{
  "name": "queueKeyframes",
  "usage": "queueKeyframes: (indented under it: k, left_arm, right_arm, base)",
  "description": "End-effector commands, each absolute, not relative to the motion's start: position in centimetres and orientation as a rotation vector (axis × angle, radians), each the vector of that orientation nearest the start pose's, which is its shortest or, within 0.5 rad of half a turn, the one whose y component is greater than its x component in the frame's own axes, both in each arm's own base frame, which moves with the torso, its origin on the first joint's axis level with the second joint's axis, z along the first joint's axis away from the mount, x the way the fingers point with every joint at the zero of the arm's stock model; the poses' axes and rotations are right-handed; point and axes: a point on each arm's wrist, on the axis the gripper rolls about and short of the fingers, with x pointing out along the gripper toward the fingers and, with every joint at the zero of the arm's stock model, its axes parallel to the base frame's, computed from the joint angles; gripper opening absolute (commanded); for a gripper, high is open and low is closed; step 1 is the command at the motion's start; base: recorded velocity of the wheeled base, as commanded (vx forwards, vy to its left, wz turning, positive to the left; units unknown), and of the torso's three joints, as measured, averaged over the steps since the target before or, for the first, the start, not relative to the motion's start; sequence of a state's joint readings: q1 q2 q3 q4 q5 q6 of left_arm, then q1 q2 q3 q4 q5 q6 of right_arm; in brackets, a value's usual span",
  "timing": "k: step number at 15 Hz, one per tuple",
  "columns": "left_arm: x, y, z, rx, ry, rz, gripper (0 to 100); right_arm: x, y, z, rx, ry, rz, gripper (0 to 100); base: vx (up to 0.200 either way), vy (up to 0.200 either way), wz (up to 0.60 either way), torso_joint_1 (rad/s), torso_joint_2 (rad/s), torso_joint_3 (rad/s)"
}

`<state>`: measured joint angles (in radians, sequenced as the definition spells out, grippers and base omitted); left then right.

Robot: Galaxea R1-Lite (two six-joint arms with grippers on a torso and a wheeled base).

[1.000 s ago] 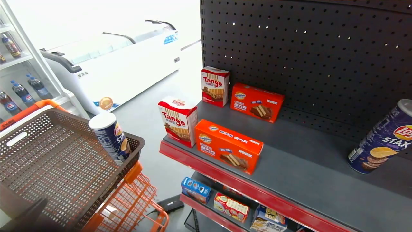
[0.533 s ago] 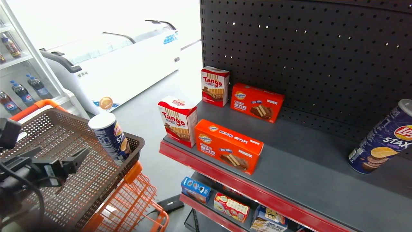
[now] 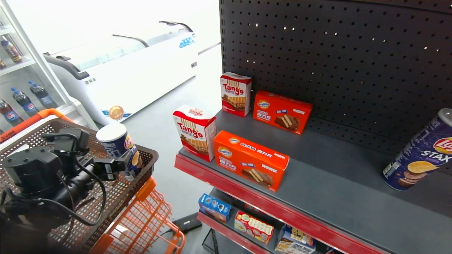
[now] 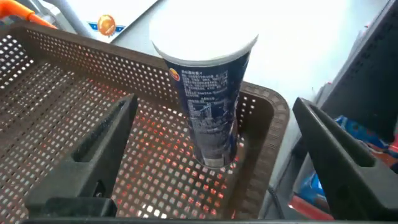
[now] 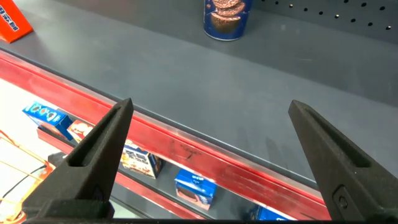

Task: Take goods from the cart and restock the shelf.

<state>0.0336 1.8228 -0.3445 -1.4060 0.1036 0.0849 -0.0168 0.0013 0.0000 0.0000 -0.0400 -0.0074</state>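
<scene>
A dark blue chip can [image 3: 118,148] with a white lid stands upright in the far right corner of the brown perforated cart basket [image 3: 148,152]. My left gripper [image 3: 118,165] is open just short of it, and in the left wrist view the can [image 4: 208,93] stands ahead of the left gripper [image 4: 214,112], centred between the spread fingers. A second chip can [image 3: 422,151] stands on the grey shelf [image 3: 335,176] at the right. My right gripper [image 5: 211,109] hangs open above the shelf's red front edge, with that can [image 5: 227,15] beyond it.
Two red-and-white wafer boxes [image 3: 195,132] [image 3: 236,93] and two orange boxes [image 3: 250,158] [image 3: 281,112] fill the shelf's left part. A black pegboard [image 3: 335,53] backs it. Lower shelves hold small packs [image 3: 252,225]. A white chest freezer [image 3: 134,67] stands behind the cart.
My left arm has come into the head view from the lower left and moved across the basket toward the chip can. The can and shelf goods have not moved.
</scene>
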Motion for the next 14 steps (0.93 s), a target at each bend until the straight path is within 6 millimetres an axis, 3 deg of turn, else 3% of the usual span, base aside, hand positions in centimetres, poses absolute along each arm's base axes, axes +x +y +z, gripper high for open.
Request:
queueKeyframes:
  k: [1, 7, 12, 13, 14]
  left_arm:
    - [29.3, 1.7, 8.5, 0.097, 0.125, 0.148, 100]
    - [34.3, 3.4, 6.6, 0.094, 0.054, 0.193, 100]
    - [36.3, 3.4, 6.4, 0.093, 0.010, 0.188, 100]
    - [36.5, 3.4, 6.6, 0.093, 0.001, 0.187, 0]
    - [36.6, 3.4, 6.6, 0.093, -0.002, 0.188, 0]
  right_arm:
    - [-2.3, -0.1, 7.6, -0.008, 0.002, -0.057, 100]
    - [-2.3, -0.1, 7.6, -0.006, 0.002, -0.057, 100]
    - [-2.3, -0.1, 7.6, -0.008, 0.002, -0.055, 100]
    - [-2.3, -0.1, 7.6, -0.006, 0.002, -0.057, 100]
    - [-2.3, -0.1, 7.6, -0.008, 0.002, -0.055, 100]
  base:
    - [0.000, 0.000, 0.00, 0.000, 0.00, 0.000]
    - [0.000, 0.000, 0.00, 0.000, 0.00, 0.000]
    - [0.000, 0.000, 0.00, 0.000, 0.00, 0.000]
    - [0.000, 0.000, 0.00, 0.000, 0.00, 0.000]
    - [0.000, 0.000, 0.00, 0.000, 0.00, 0.000]
